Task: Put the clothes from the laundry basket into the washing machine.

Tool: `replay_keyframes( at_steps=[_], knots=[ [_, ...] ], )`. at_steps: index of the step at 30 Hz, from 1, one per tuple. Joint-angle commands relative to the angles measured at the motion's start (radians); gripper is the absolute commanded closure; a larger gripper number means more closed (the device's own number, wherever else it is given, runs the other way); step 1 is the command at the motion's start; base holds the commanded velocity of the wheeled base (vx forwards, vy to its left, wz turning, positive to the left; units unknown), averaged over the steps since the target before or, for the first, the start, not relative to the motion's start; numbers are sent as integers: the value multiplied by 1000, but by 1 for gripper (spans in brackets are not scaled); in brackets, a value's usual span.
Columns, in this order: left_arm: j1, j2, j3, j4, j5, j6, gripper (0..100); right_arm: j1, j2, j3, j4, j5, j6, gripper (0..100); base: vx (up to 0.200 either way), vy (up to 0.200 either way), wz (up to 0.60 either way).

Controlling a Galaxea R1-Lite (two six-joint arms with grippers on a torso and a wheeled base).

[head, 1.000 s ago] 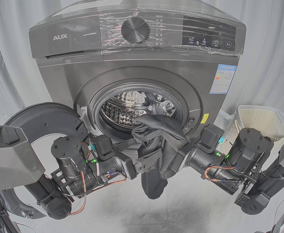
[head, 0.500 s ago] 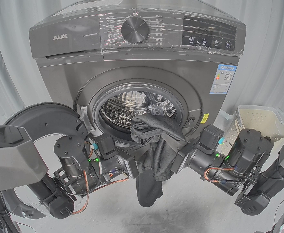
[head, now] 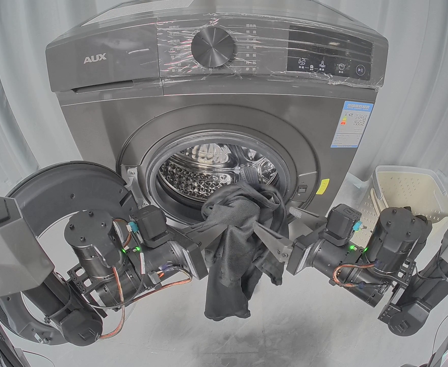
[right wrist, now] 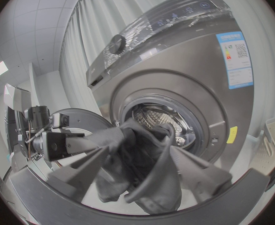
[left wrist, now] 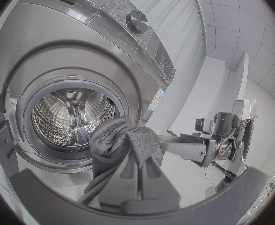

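The left claw is clamping a bunched fold of the dark grey garment. It is holding that fold up in front of the washing machine's open porthole. That is keeping the top of the cloth level with the steel drum, while most of it is hanging down outside the opening.

The right claw is standing wide open just beside the garment. Its fingers are spreading around a loose loop of cloth without pinching it, so the left arm is carrying all the weight.

The door is swinging fully out to the robot's left, leaving the mouth unobstructed. The laundry basket is sitting beside the machine on the robot's right.

The garment is probably at the point of being fed inward. The long trailing part is hanging freely in front of the machine.
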Motion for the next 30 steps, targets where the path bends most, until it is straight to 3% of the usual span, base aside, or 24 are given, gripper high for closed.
replay_keyframes(
  at_steps=[1, 11, 16, 19, 22, 24, 30],
  knots=[
    [1, -14, -2, -1, 0, 2, 100, -49, -2, 63, -1, 2, -1, 0, 0, 0, 0],
    [1, -16, -13, -1, 0, 6, 100, -66, 5, 183, 1, 7, -7, 0, 0, 0, 0],
    [-5, -50, -1, -1, -12, 6, 100, -64, 25, 192, 1, 10, -7, 0, 0, 0, 0],
    [-9, -105, 8, -1, -60, 8, 100, -61, 42, 191, 1, 13, -7, 0, 0, 0, 0],
    [-6, -168, 24, 1, -155, 8, 100, -55, 55, 189, -1, 14, -4, 0, 0, 0, 0],
    [-2, -189, 27, 1, -186, 9, 100, -54, 58, 182, -1, 14, -4, 0, 0, 0, 0],
    [-8, -226, 25, 1, -184, 5, 100, -52, 79, 172, -8, 14, -2, 0, 0, 0, 0]
  ],
)
